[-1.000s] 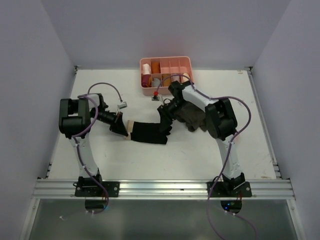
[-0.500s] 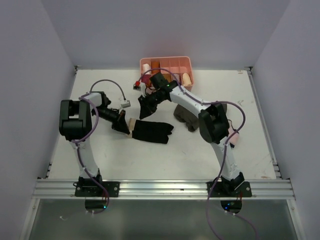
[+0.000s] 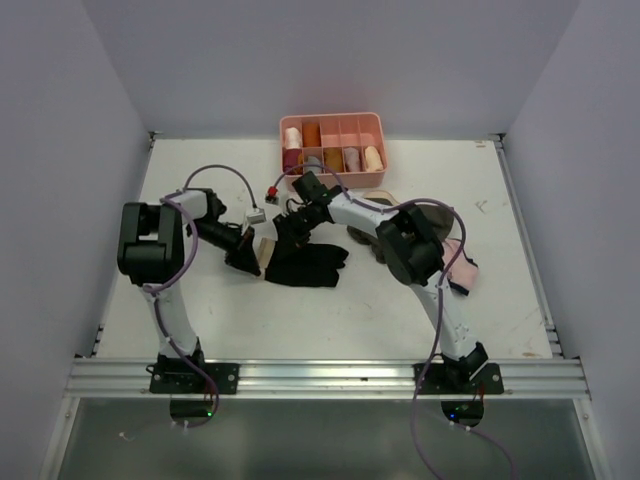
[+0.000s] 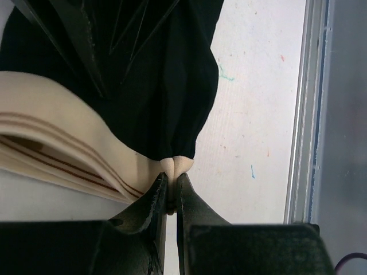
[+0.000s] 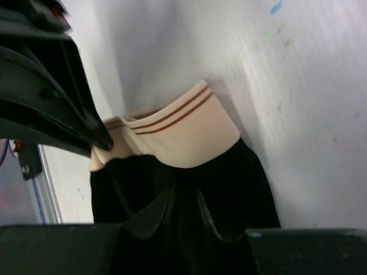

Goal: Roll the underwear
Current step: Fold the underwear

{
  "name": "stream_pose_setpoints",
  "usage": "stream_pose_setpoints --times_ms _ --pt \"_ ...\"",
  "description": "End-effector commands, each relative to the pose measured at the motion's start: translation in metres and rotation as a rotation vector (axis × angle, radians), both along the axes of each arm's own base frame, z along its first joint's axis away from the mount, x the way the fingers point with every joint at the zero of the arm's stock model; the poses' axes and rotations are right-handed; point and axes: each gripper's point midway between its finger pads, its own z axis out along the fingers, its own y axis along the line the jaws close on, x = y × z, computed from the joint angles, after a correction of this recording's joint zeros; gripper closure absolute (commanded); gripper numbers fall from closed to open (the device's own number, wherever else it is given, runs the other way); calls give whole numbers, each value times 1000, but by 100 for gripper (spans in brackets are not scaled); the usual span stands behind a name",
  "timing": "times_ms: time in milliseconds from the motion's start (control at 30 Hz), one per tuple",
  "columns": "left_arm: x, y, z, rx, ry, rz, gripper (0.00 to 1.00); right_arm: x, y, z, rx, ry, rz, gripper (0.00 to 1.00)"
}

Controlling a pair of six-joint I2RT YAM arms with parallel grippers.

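Nearward of the tray (image 3: 335,117), the underwear (image 3: 310,266) lies lengthwise left-right; left gripper (image 4: 170,184) clamps its waistband end, right gripper (image 5: 184,203) narrowed over the tray-side edge, hold unclear

Top view: bright, even, diffuse light from overhead; white table (image 3: 350,310) slightly washed out, shadows short and soft, no hard glare, frame sharp to the edges. Left wrist view: upper right bright and crisp; left fingers (image 4: 146,209) along the bottom soft, out of focus. Right wrist view: dimmer, grey shading across upper middle; black underwear (image 5: 241,183) shows no fold detail; right fingers (image 5: 152,215) at the bottom probably blurred, hard to tell against the cloth.
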Motion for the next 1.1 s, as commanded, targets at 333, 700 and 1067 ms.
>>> stream_pose_setpoints --times_ms 333,700,1067 --pt "-20 8 18 34 -149 -78 100 -71 2 -9 -13 159 -38 78" --pt "-47 9 14 38 -125 -103 100 -28 7 76 88 33 -56 73" --pt "-41 9 15 57 -143 -107 100 -23 17 36 94 158 -77 74"
